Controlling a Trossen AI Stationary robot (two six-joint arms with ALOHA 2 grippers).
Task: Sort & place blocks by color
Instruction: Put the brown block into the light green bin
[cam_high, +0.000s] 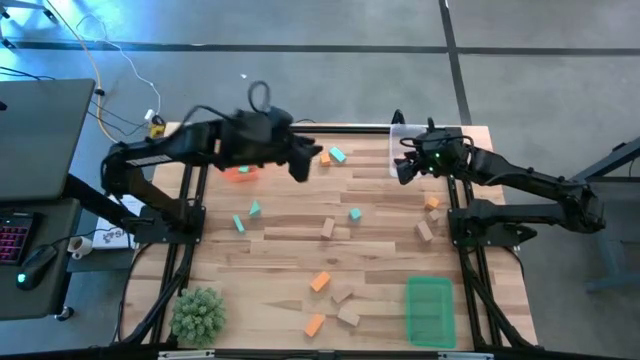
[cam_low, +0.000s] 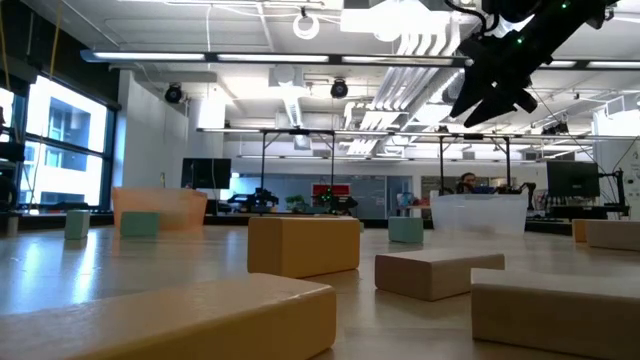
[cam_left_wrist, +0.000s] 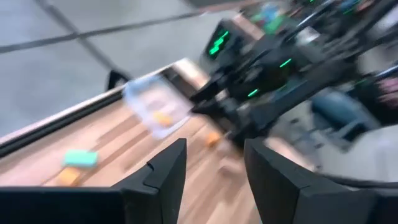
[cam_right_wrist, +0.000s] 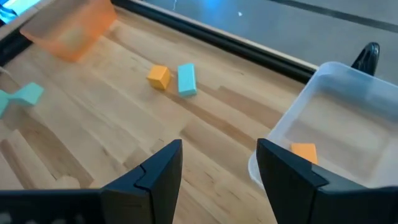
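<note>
Overhead, the table (cam_high: 290, 240) is pale wood planks on a black frame, with grey floor around it and a desk off its left edge. Low across the top, a big lit room with ceiling pipes lies behind.

Both arms hang over the far half. The left gripper (cam_high: 300, 165) is raised near the far middle; its fingers (cam_left_wrist: 165, 177) stand apart with nothing between them. The right gripper (cam_high: 405, 170) hovers at the clear tray (cam_high: 396, 140) by the far edge, fingers (cam_right_wrist: 158, 171) parted and empty.

An orange tray (cam_high: 240, 173) sits far left, partly under the left arm. A green tray (cam_high: 430, 310) lies near right, a plant (cam_high: 197, 313) at the near-left corner.

The blocks (cam_high: 330, 228) lie scattered across the middle and near half: teal ones toward the far side, tan and orange ones nearer and to the right. One orange block (cam_right_wrist: 303, 152) lies inside the clear tray. An orange and a teal block (cam_right_wrist: 186, 79) sit side by side between the two far trays.

Open wood shows between the trays.
</note>
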